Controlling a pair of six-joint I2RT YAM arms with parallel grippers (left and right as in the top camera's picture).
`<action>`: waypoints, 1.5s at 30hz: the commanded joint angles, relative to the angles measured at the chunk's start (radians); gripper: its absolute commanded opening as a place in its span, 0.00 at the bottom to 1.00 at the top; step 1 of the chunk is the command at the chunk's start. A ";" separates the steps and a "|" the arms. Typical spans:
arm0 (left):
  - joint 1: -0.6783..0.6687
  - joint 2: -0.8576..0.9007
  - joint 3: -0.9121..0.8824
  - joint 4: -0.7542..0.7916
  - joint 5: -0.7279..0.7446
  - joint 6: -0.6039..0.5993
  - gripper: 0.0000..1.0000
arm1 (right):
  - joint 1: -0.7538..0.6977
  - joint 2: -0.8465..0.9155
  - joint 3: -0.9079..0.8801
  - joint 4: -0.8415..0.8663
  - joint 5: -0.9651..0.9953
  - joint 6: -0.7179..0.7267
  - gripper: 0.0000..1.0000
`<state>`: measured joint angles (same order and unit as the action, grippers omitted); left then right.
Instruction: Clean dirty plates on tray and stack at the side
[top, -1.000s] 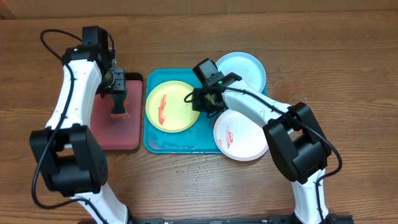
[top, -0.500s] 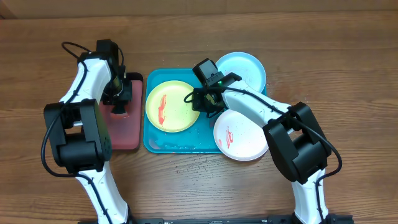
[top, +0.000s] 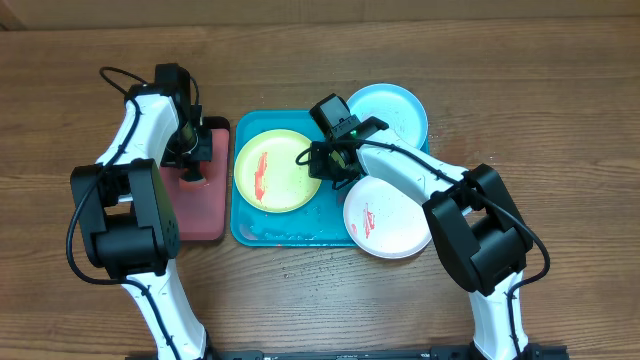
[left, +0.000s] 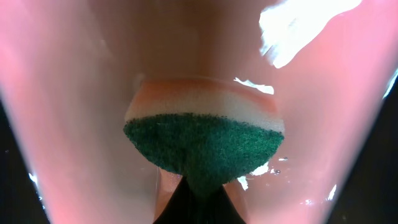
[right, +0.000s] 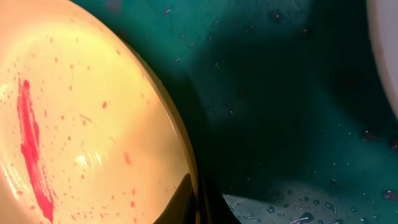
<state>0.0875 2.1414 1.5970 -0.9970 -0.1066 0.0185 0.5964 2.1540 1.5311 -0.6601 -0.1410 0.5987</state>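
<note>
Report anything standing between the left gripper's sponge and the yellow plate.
Nothing visible blocks the way. The left gripper, holding the sponge, hangs over the red tray; only the raised rim of the turquoise tray lies before the yellow plate. The right gripper pinches the plate's far rim.

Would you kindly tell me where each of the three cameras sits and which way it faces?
Overhead: fixed above the table, facing down on the turquoise tray, yellow plate, light blue plate, white plate and dark red tray; both arms show.
Left wrist: on the left arm, facing along the left hand at its pinched sponge.
Right wrist: on the right arm, facing past the right hand at the yellow plate's rim.
Shared: overhead and right wrist both show that plate's red smear.
</note>
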 joint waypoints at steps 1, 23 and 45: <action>0.006 0.025 0.007 0.021 0.002 0.005 0.04 | -0.001 0.019 0.024 0.002 0.029 0.004 0.04; 0.006 0.015 0.118 -0.060 0.052 0.001 0.04 | -0.001 0.019 0.024 0.005 0.019 0.004 0.04; -0.218 0.017 0.264 -0.212 0.303 0.000 0.04 | -0.093 0.019 0.024 -0.006 -0.096 0.004 0.04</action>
<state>-0.0895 2.1605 1.9045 -1.2457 0.1951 0.0296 0.5014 2.1593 1.5314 -0.6662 -0.2256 0.6014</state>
